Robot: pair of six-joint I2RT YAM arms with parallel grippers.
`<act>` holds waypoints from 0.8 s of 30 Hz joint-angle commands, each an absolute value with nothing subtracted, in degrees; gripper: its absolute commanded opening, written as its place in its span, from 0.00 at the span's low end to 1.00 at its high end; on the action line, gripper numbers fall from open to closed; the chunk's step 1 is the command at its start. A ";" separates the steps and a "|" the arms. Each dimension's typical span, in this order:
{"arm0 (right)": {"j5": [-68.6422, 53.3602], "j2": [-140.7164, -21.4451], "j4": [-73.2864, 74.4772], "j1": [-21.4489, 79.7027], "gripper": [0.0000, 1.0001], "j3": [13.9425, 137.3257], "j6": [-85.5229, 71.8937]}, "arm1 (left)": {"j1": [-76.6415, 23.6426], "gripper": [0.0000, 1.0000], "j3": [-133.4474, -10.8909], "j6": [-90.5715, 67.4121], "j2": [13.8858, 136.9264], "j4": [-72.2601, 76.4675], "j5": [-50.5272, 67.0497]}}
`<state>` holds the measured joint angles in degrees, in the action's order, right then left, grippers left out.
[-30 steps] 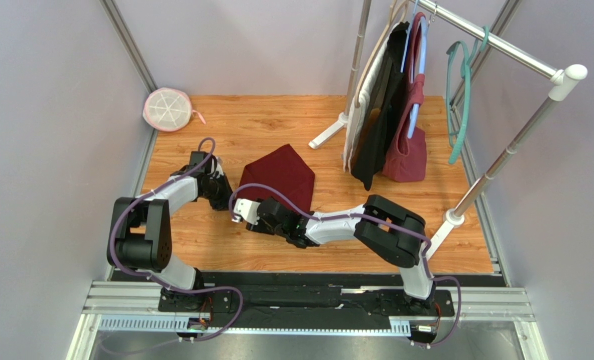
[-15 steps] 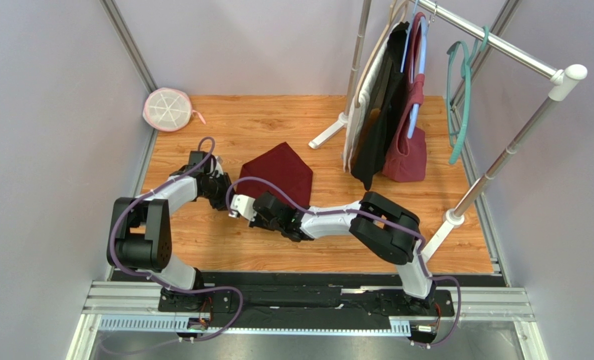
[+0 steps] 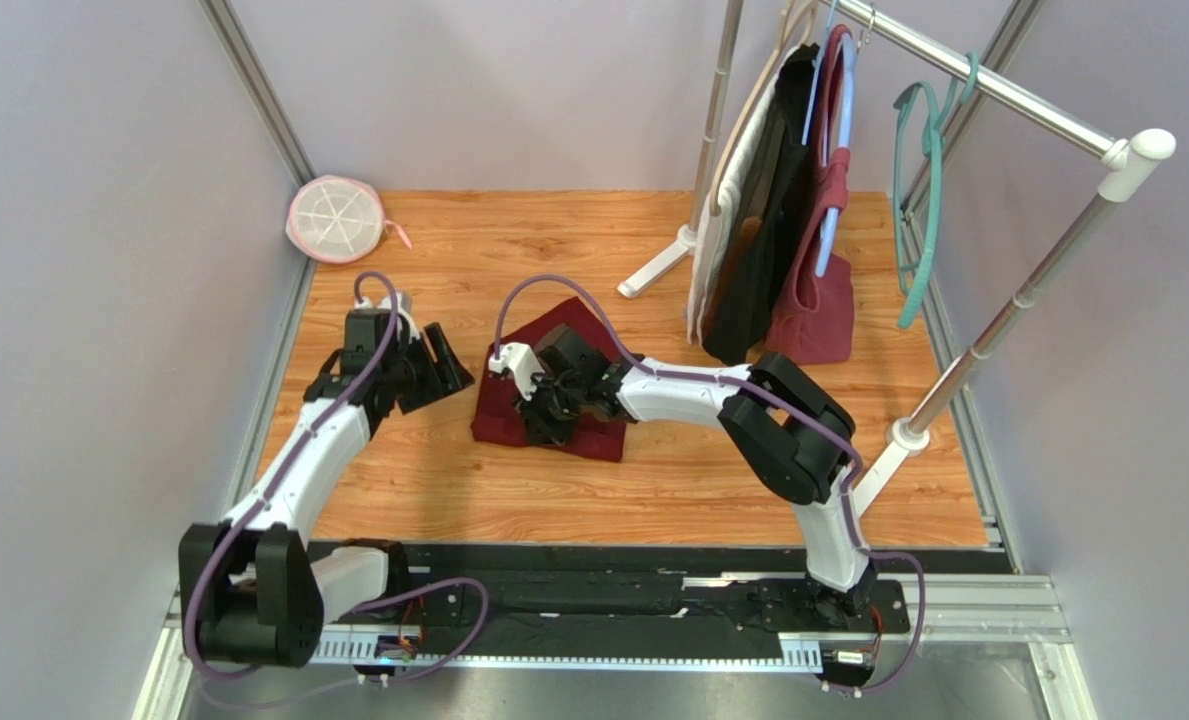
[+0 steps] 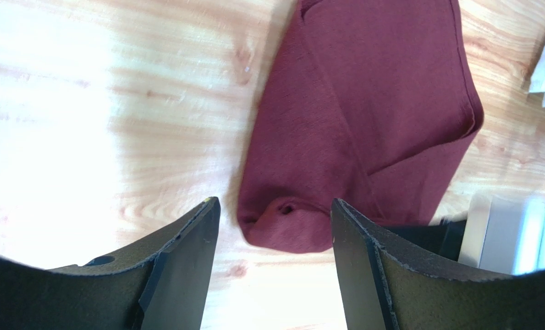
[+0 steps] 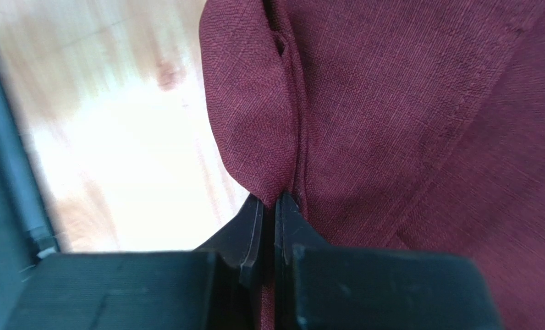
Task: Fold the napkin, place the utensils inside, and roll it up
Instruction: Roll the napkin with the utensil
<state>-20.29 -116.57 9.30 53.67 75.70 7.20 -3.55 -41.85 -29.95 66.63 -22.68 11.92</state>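
Right gripper [image 5: 269, 203] pinching a fold of the napkin [image 5: 406, 103], left gripper [image 4: 275, 203] spread wide.

From the top view I've got the napkin [image 3: 498, 417] folded at the centre of the frame on the table [image 3: 675, 480]. My right gripper [image 3: 555, 402] is down on top of it, and the left gripper [image 3: 438, 365] sits just to its left, apart from the cloth. Right wrist view: fingers pressed together at lower centre, a ridge of maroon fabric caught between them. Left wrist view: the napkin [image 4: 364, 89] fills the upper right, and its rounded, bunched end shows between the two open fingers [image 4: 185, 268].
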 commanded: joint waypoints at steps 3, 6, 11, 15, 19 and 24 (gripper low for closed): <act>-36.64 -122.95 27.23 49.31 0.00 82.17 -1.13 | -3.34 0.69 -33.76 -30.59 59.34 -16.01 15.37; -40.50 -126.20 29.70 47.64 0.00 85.25 -2.81 | -4.39 0.69 -30.59 -31.02 57.93 -11.08 19.77; -46.14 -131.13 30.50 45.27 0.00 87.45 -5.79 | -7.91 0.69 -28.92 -30.76 57.74 -6.86 19.16; -51.04 -134.64 30.41 43.60 0.00 88.77 -8.70 | -10.02 0.69 -27.95 -30.85 58.62 -3.70 16.80; -52.91 -137.98 31.11 42.02 0.00 90.17 -9.58 | -10.81 0.69 -28.03 -29.88 59.76 -1.15 15.82; -55.46 -140.45 31.12 40.26 0.00 91.14 -12.03 | -11.16 0.70 -27.95 -30.06 61.78 3.95 20.03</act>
